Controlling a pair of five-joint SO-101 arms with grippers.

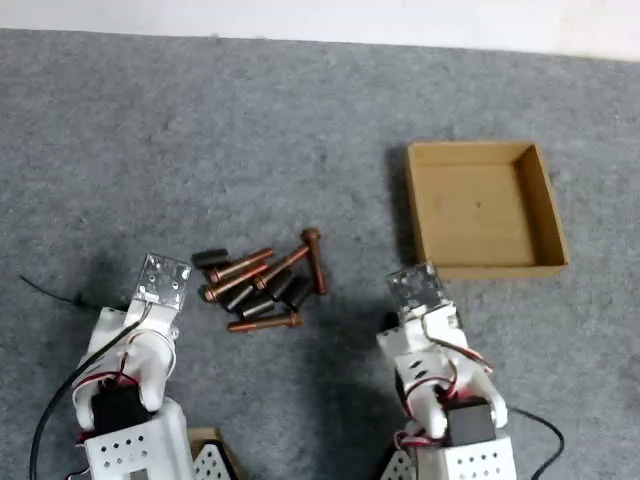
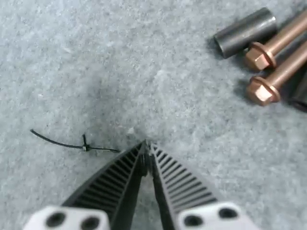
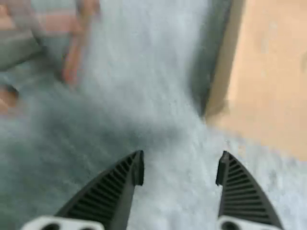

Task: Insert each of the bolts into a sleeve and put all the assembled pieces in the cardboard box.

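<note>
The whole table is covered by a grey mat (image 1: 150, 130) with a felt-like, fibrous nap, and a pale strip (image 1: 400, 18) is seen along its far edge. A shallow, square cardboard box (image 1: 470, 210) of plain brown board is set on the right side of the mat, its thin walls upright. The white plastic left arm (image 1: 130, 390) and right arm (image 1: 440, 390), with red and black wiring, are placed at the near edge. The right gripper (image 3: 180, 165) is held just beside the box's near corner, its ribbed black jaws spread wide with nothing between them. The left gripper (image 2: 146, 146) is closed to a point just above the mat, with nothing held. Several copper-coloured bolts (image 1: 265, 275) with flanged hexagonal heads are heaped between the arms, nearer the left gripper and well apart from the box. Dark, smooth cylindrical sleeves (image 1: 210, 258) are mixed among them. A thin black cable tie (image 2: 72, 143) is lain near the left gripper.
</note>
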